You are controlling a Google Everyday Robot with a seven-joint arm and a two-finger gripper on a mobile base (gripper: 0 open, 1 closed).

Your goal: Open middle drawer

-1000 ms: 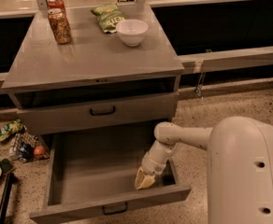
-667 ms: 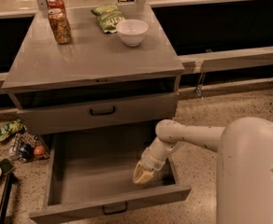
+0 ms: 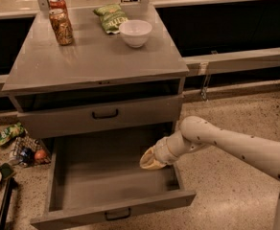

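Two drawers show on the grey cabinet: the middle drawer [image 3: 98,178] stands pulled far out, its front panel lowest in view, beneath a shut drawer [image 3: 73,121]. The claw [image 3: 152,160] hangs inside the deep tray beside the right wall; its grip cannot be told. On the counter [image 3: 97,56] sit a white bowl [image 3: 135,32], a chip bag [image 3: 110,17] and two cans [image 3: 62,27].

Wide grey middle drawer [image 3: 101,176] with low flat front panel, small black handle [image 3: 117,215] and deep tray: drawn far out past the front edge of the grey desk [image 3: 97,56], level. Robot's tan claw [image 3: 149,161] sits inside, by the right wall.
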